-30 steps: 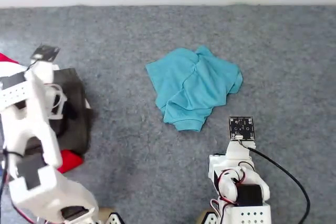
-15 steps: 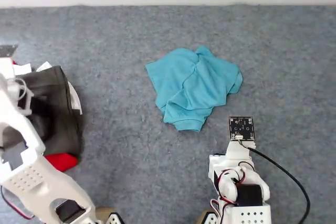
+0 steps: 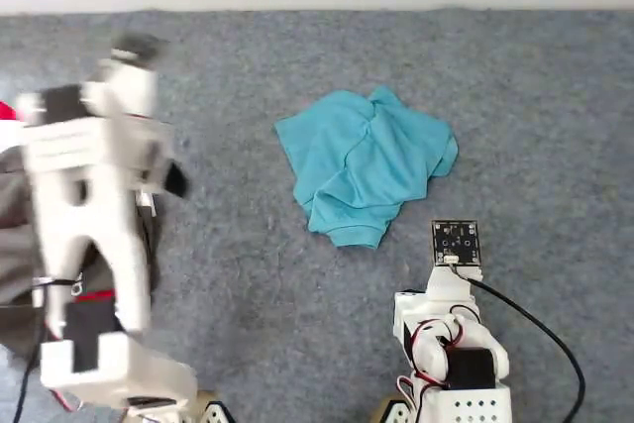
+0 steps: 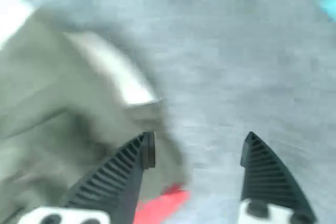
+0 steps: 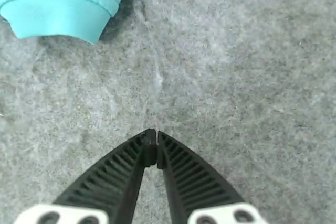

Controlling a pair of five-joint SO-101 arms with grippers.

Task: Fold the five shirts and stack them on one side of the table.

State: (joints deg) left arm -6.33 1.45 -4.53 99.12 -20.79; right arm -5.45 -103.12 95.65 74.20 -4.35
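Note:
A crumpled teal shirt (image 3: 367, 165) lies in the middle of the grey table; its hem (image 5: 58, 11) also appears in the right wrist view. At the left edge sits a pile with a dark grey shirt (image 4: 47, 124) on top, a white layer (image 4: 113, 74) and a red one (image 4: 160, 205) under it. My left gripper (image 4: 199, 148) hangs open over the pile's inner edge, holding nothing. The left arm (image 3: 94, 156) stands over that pile. My right gripper (image 5: 156, 142) is shut and empty above bare table, near the teal hem. The right arm (image 3: 451, 334) sits folded at the front.
Grey felt table (image 3: 555, 116) extends free to the right and behind the teal shirt. A pale wall runs along the far edge. A black cable (image 3: 535, 329) trails from the right arm.
The left arm has swung from the far left edge rightward and away across the pile. The teal shirt and the right arm have not moved.

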